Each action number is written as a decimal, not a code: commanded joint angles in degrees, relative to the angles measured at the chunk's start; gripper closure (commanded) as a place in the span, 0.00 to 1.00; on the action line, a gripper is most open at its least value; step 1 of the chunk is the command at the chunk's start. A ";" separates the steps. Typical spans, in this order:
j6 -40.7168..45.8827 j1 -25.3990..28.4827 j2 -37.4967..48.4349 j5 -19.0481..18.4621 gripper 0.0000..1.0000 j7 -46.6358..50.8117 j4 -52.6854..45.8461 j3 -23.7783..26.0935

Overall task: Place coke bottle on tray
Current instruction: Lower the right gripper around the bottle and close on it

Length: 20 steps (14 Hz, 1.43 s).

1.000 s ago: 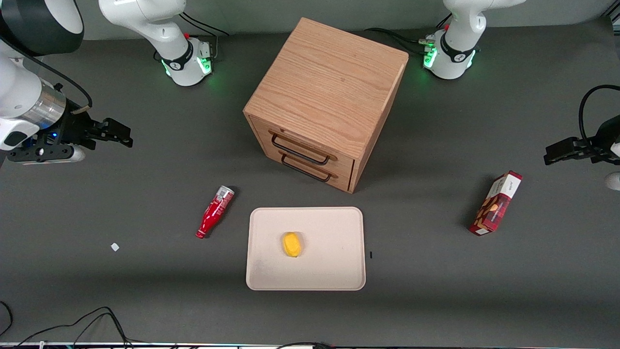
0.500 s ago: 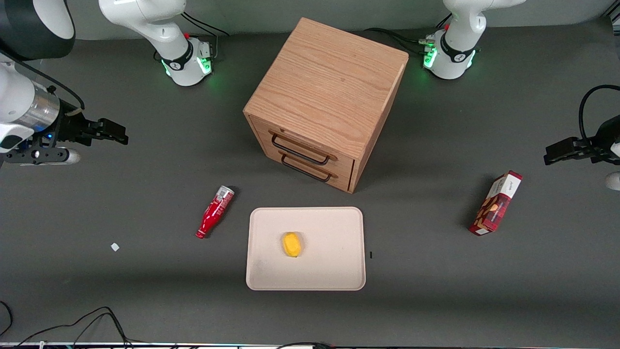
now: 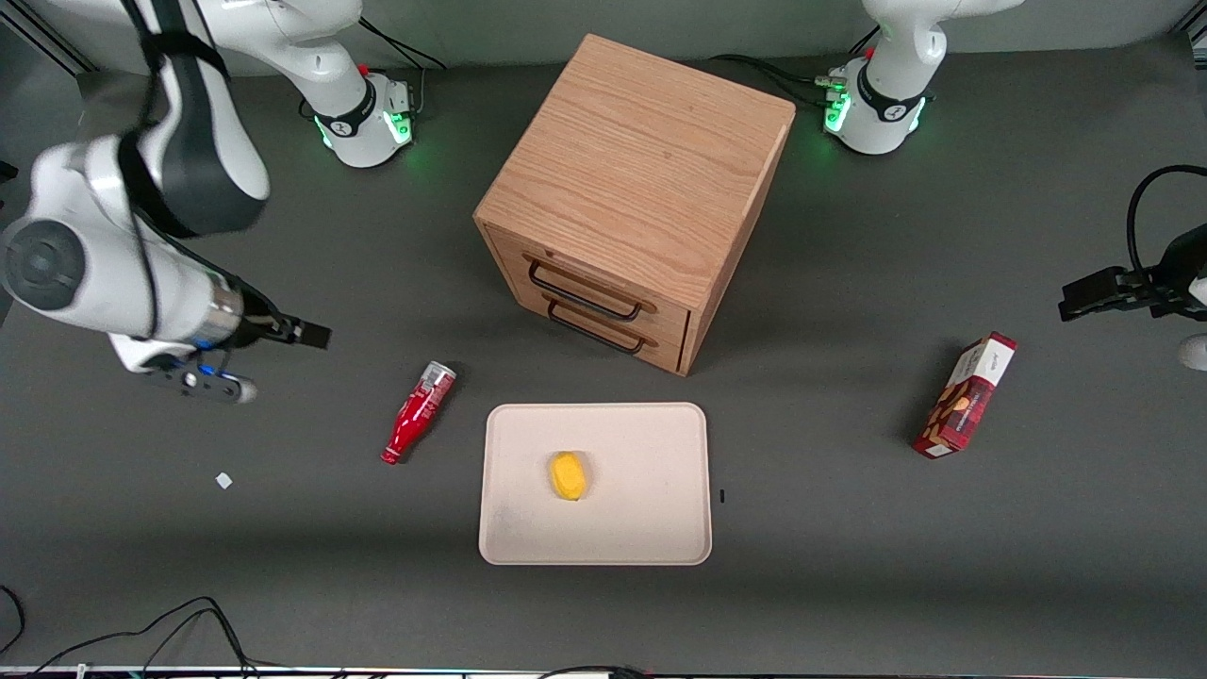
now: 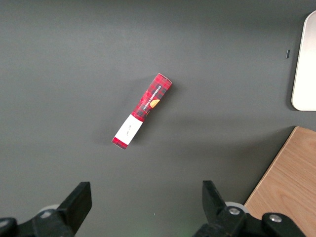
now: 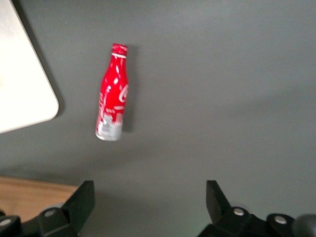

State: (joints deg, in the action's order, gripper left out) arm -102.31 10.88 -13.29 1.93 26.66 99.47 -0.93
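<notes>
The coke bottle (image 3: 419,412) lies on its side on the dark table beside the tray (image 3: 651,528), silver base toward the cabinet, red cap nearer the front camera. It also shows in the right wrist view (image 5: 113,100), with a tray corner (image 5: 19,94) beside it. The beige tray holds a small yellow object (image 3: 569,475). My right gripper (image 3: 306,335) hangs above the table toward the working arm's end, apart from the bottle and a little farther from the front camera. Its fingers (image 5: 81,197) stand wide apart and hold nothing.
A wooden drawer cabinet (image 3: 641,189) with two black handles stands farther from the front camera than the tray. A red snack box (image 3: 967,394) lies toward the parked arm's end and shows in the left wrist view (image 4: 142,110). A small white scrap (image 3: 223,480) lies on the table.
My right arm has swung in from the table's edge toward the bottle and come nearer the front camera. The bottle, tray and box have not moved.
</notes>
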 commanded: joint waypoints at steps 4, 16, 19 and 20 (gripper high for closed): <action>-19.75 0.10 -6.91 2.37 0.00 7.43 7.23 2.32; -36.72 2.91 -20.36 1.58 0.00 17.37 7.14 3.12; -36.82 2.92 -22.04 -0.60 0.00 17.55 7.14 3.12; -36.82 2.92 -22.13 -0.88 0.00 17.99 7.14 3.12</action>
State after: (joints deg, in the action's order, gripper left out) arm -138.53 13.34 -34.94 2.72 42.78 107.16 2.42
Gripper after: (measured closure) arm 0.000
